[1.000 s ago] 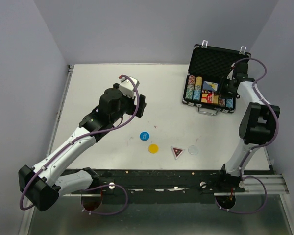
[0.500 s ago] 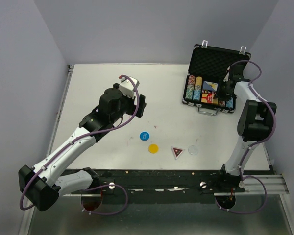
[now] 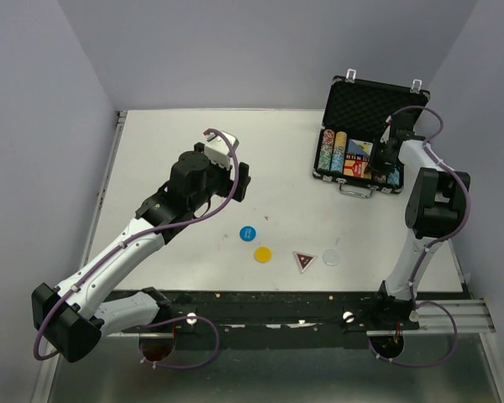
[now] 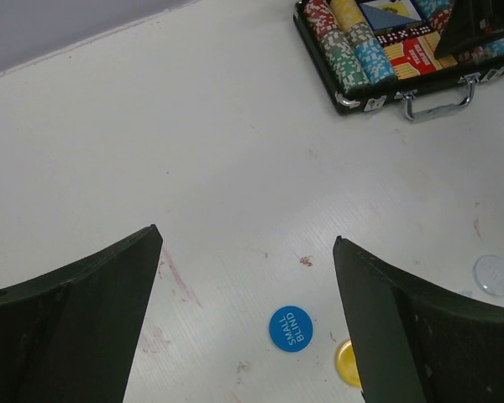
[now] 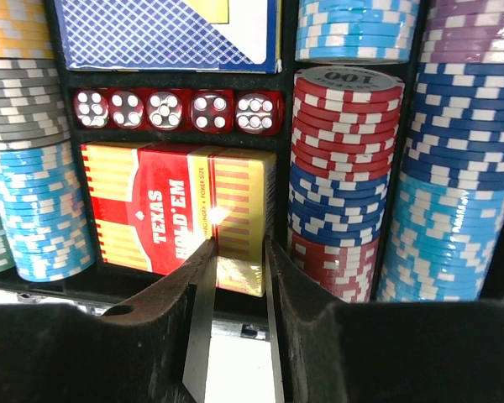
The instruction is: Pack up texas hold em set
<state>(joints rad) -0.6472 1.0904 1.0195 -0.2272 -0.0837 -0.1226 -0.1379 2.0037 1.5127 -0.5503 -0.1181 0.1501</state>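
The case (image 3: 371, 99) sits open at the far right corner of the counter (image 3: 176, 143), lid upright. Its tray holds chips (image 5: 340, 176), a row of dice (image 5: 176, 111) and a red deck (image 5: 176, 210) tilted in its slot, its right end up. The right gripper (image 5: 238, 245) is down in the tray at the deck's near right corner, with only a narrow gap between its fingers and nothing visibly held. Whether the tips touch the deck cannot be told. The step looks like seating this deck. To do it well, press straight down on the corner until the deck lies level with the chips beside it. Then lift straight up, so the fingers do not drag the deck or knock the red chip row next to it. Four pieces are not yet packed, near the middle of the front edge: a blue disc (image 3: 247, 232), a yellow disc (image 3: 262, 253), a triangle (image 3: 304, 260) and a clear disc (image 3: 331, 257). The left gripper (image 4: 245, 235) hangs above the counter left of centre, fingers wide apart and empty, with the blue disc just ahead of it. These thin discs will probably be hard to pinch flat, so sliding one to an edge or tipping it may help.
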